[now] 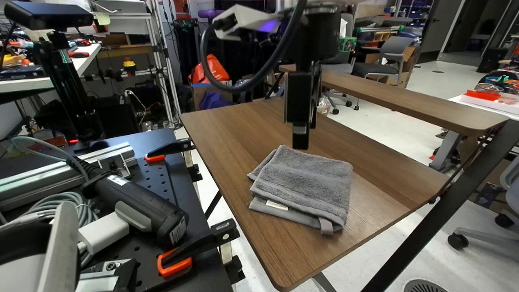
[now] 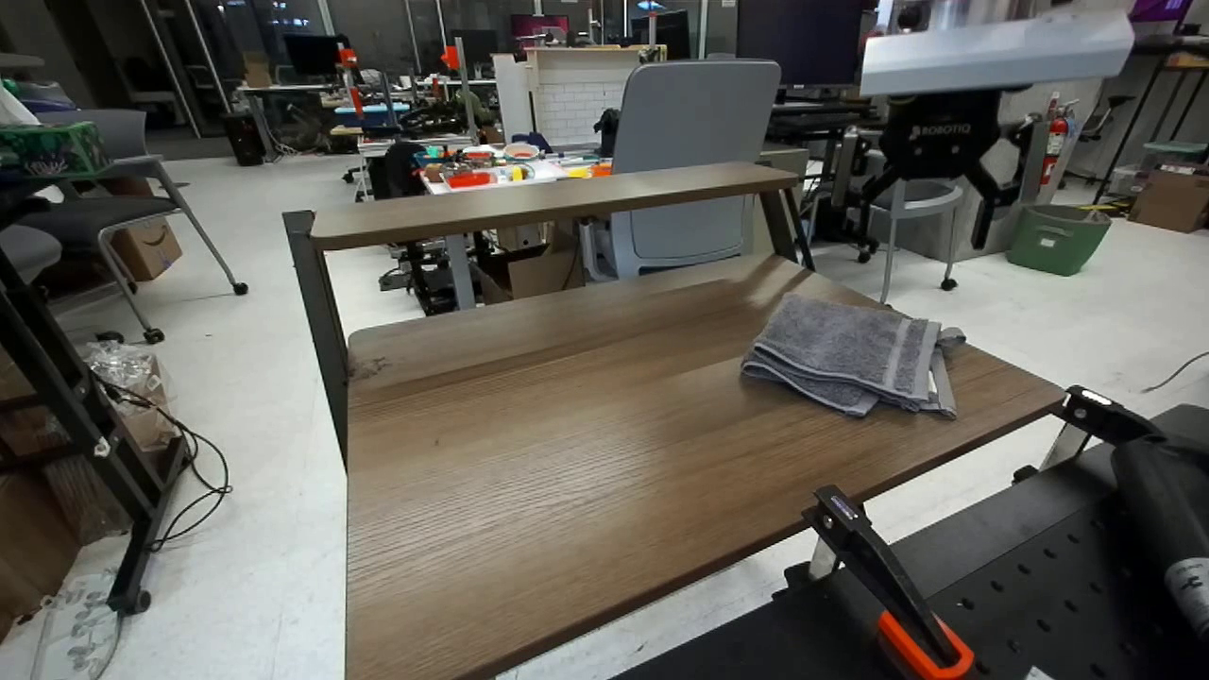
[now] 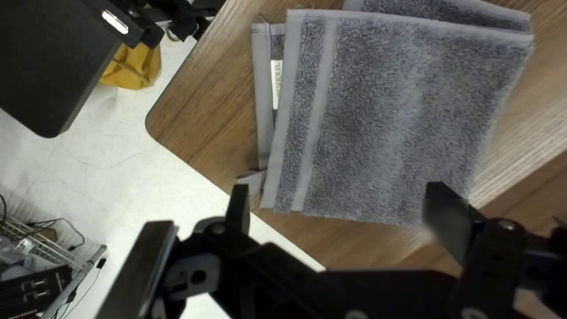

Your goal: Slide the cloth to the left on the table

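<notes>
The cloth [image 1: 304, 182] is grey, folded in layers and roughly square. It lies flat near one end of the brown wood-grain table [image 1: 227, 134]. In an exterior view the cloth [image 2: 841, 345] sits near the table's [image 2: 567, 453] far right corner. My gripper [image 1: 300, 140] hangs above the table, apart from the cloth. In an exterior view the gripper [image 2: 922, 227] shows its two fingers spread with nothing between them. In the wrist view the open fingers [image 3: 339, 190] span the lower edge of the cloth [image 3: 398, 119], whose white label shows at its left side.
A raised narrow wooden shelf [image 2: 557, 203] runs along one long side of the table. A black perforated bench [image 1: 162, 174] stands beside the opposite side, with orange-black clamps [image 1: 174, 263] at its edge and a black handheld device [image 1: 138, 207] on it. A grey chair [image 2: 694, 151] stands behind the shelf.
</notes>
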Action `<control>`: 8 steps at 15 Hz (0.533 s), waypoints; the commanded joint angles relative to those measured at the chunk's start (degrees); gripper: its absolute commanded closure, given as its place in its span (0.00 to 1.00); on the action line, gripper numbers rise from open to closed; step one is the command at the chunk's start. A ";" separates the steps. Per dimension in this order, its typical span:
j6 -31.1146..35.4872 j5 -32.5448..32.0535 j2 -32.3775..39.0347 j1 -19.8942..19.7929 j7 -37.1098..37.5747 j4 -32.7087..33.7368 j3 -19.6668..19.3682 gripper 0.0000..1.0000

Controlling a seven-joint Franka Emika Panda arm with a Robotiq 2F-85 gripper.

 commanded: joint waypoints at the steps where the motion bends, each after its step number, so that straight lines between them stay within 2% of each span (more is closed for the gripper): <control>1: 5.39 4.65 5.19 1.29 -2.66 -0.07 -1.77 0.00; 5: 7.62 12.48 11.50 1.26 -8.91 1.77 -0.84 0.00; 8: 8.32 15.73 16.06 2.84 -11.25 4.19 -1.29 0.00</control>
